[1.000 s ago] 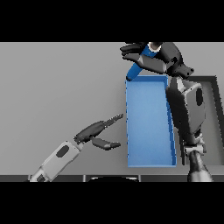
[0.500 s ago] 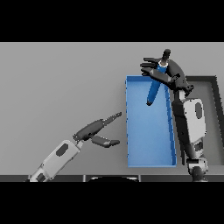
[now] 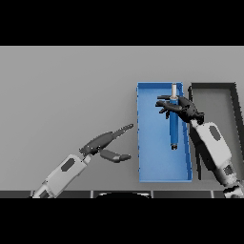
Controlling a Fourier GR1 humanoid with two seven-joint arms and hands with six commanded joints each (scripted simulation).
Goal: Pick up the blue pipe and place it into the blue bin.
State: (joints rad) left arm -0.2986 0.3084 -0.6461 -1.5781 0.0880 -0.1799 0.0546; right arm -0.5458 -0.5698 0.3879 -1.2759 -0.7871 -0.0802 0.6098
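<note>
— Two hands over one grey table (image 3: 66, 90); what sits at the far left?

— Nothing but flat grey tabletop running back to a dark band at twelve o'clock. At about seven o'clock the left hand (image 3: 102, 142) comes in on its white and grey arm, fingers straight and pointing toward two o'clock, thumb splayed out below them, holding nothing and just short of the bin.

— And further right?

— The blue bin (image 3: 142, 143), a long open tray lying from twelve to six o'clock, just right of centre. The blue pipe (image 3: 174, 124) lies lengthwise within it, near its right wall, with a pale tip at the twelve o'clock end and a dark cap at the six o'clock end.

— Who has hold of it?

— The right hand (image 3: 183, 108), reaching in from five o'clock, lies across the pipe's upper part, fingers spread and loosely curled over it.

— Past that?

— A dark grey bin (image 3: 233, 102) just beside the blue one at three o'clock, partly behind the right arm.
</note>
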